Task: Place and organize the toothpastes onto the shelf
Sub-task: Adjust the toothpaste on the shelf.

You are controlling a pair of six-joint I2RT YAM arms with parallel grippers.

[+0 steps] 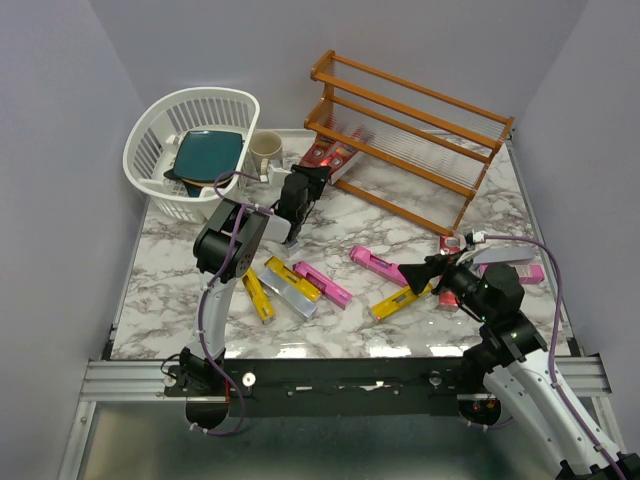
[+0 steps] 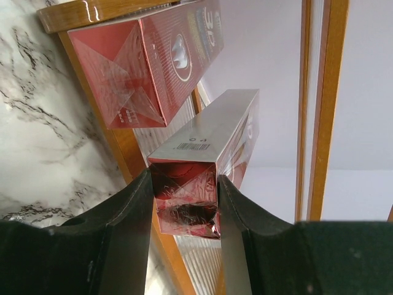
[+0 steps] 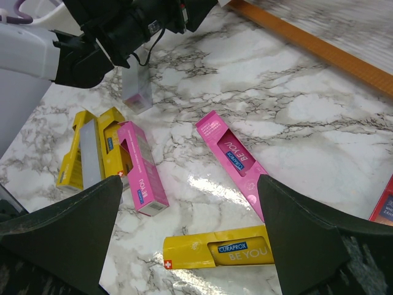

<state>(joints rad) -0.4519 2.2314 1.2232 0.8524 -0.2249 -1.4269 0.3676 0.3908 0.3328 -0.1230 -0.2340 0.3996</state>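
Note:
The reddish-brown shelf [image 1: 410,130] stands at the back right. My left gripper [image 1: 300,195] is shut on a red and silver toothpaste carton [image 2: 202,141] and holds it at the shelf's lower left end, beside another red carton [image 2: 147,67] lying on the rail [image 2: 123,153]. My right gripper [image 1: 425,272] is open and empty above a yellow carton [image 3: 215,253] and a pink carton [image 3: 236,160]. Another pink carton [image 3: 141,166], yellow cartons [image 3: 80,153] and a silver-grey one [image 3: 136,92] lie on the table to the left.
A white basket [image 1: 190,150] holding a teal plate [image 1: 205,155] stands at the back left, with a beige mug [image 1: 265,150] beside it. More cartons [image 1: 520,272] lie at the right edge behind my right arm.

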